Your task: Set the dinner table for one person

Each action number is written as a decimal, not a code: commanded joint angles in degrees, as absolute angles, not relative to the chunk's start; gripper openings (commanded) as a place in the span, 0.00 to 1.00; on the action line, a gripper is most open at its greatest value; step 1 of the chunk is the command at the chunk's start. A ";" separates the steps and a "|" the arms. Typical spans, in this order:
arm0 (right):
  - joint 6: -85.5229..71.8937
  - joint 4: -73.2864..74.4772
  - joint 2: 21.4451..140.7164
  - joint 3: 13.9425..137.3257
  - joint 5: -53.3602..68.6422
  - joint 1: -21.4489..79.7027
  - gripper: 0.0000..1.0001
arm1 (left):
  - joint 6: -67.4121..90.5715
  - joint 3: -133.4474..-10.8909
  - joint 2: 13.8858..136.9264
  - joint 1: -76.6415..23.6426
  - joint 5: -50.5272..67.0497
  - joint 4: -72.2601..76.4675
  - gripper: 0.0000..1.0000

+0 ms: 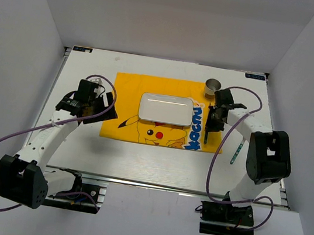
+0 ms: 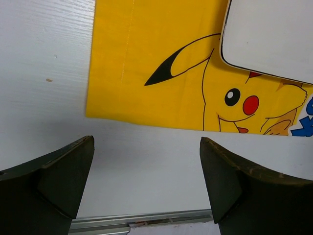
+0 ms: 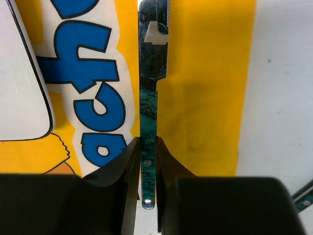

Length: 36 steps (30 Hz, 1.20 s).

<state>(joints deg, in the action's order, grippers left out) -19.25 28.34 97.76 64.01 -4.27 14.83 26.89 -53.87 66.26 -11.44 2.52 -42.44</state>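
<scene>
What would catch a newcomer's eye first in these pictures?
The bright yellow Pikachu placemat in the middle of the white table, with a white plate on it. Next, the right jaws, shut on a green-handled knife along the placemat's right side. The left jaws stand open by its left edge.

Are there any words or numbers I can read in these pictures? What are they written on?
The blue letters on the yellow placemat: big, but sideways and cut off in every view; no whole word can be read.
The small labels at the far corners of the dinner table: too small to read.
The knife shows no writing; no numbers anywhere.
</scene>
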 commanded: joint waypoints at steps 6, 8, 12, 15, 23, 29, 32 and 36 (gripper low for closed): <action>-17.49 25.23 100.19 65.30 -7.03 16.61 0.00 | 25.84 -53.61 66.27 -11.25 3.16 -41.04 0.98; -17.05 24.87 100.55 64.69 -7.99 16.35 0.00 | 25.84 -53.53 66.27 -11.25 2.90 -41.05 0.98; -16.17 23.90 101.25 62.84 -9.05 16.61 0.00 | 25.93 -53.26 65.92 -11.25 2.72 -40.78 0.98; -15.73 23.82 101.60 61.79 -8.70 16.44 0.00 | 25.93 -53.26 65.83 -11.25 2.64 -40.78 0.98; -17.48 22.94 96.88 61.61 -6.59 16.26 0.68 | 26.02 -53.09 65.65 -11.25 2.02 -40.87 0.98; -19.86 22.49 89.65 61.70 -10.36 12.31 0.89 | 26.02 -53.09 65.13 -11.25 2.11 -40.96 0.98; -19.86 24.69 91.40 62.14 -13.79 8.18 0.89 | 26.02 -52.74 64.25 -11.25 2.02 -40.78 0.98; -21.62 24.44 90.71 58.55 -16.26 1.25 0.89 | 26.19 -52.38 63.37 -11.25 1.41 -40.78 0.98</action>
<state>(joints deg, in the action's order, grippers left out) -19.77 23.57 91.05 61.12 -12.69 5.10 26.39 -52.86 65.65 -11.44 2.28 -41.54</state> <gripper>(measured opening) 0.889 0.982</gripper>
